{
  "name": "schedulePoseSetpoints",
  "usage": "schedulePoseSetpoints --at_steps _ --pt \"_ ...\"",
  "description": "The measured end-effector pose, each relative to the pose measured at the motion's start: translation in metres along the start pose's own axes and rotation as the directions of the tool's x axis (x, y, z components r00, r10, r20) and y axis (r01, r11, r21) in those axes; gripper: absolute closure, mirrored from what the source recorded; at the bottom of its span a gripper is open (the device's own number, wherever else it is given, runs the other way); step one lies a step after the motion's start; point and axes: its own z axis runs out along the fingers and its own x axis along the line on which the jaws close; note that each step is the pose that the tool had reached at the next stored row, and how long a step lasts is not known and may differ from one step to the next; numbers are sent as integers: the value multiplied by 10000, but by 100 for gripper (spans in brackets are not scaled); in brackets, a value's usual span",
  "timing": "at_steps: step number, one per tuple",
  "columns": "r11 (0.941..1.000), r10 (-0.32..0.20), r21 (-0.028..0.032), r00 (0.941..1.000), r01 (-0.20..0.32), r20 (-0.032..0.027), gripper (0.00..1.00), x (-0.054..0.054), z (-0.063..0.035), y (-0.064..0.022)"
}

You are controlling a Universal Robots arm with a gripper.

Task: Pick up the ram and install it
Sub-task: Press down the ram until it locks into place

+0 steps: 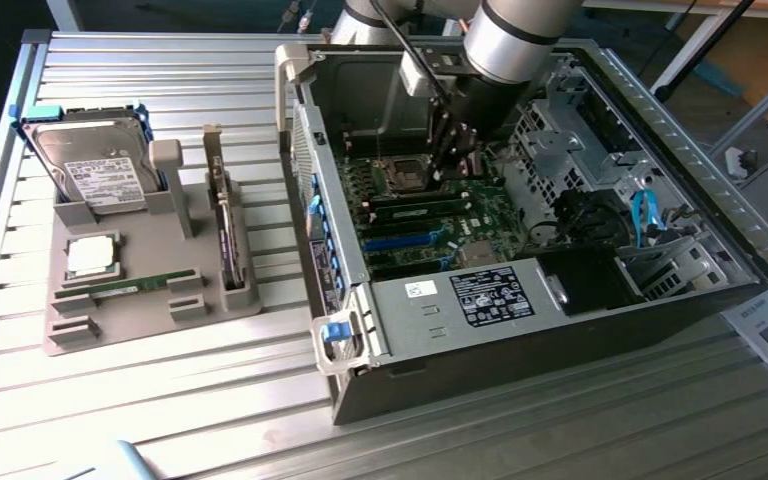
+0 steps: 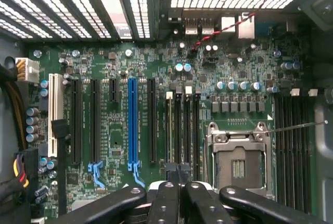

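Note:
A thin green ram (image 1: 137,287) lies flat in the grey holder (image 1: 117,320) at the exterior view's left, far from the arm. My gripper (image 1: 454,165) hangs inside the open computer case (image 1: 518,330), low over the motherboard (image 2: 114,140). In the wrist view the gripper (image 2: 177,183) is shut, its dark fingers (image 2: 164,198) pressed together with nothing seen between them. They sit just above the row of black memory slots (image 2: 182,130). A thin green stick (image 2: 169,130) seems to stand in one of those slots; it also shows on the board as the stick (image 1: 418,212).
The holder also carries a hard drive (image 1: 97,170), a square silver processor chip (image 1: 91,255) and a dark expansion card (image 1: 228,240). Beside the slots are the empty processor socket (image 2: 237,159) and a blue card slot (image 2: 132,122). Case walls and cables (image 1: 644,215) hem in the arm.

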Motion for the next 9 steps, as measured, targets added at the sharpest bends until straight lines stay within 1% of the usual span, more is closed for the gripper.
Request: schedulePoseSetpoints --at_steps 1,2,4,5,9 --pt "9999 -11 133 10000 11 2 90 0 0 0" --pt "9998 -14 202 10000 14 2 90 0 0 0" --pt "9998 -15 204 10000 15 0 90 0 -3 0" --pt "9998 -15 202 10000 15 -5 90 0 -19 1" --pt "9998 -14 204 10000 14 0 90 -5 -134 10"
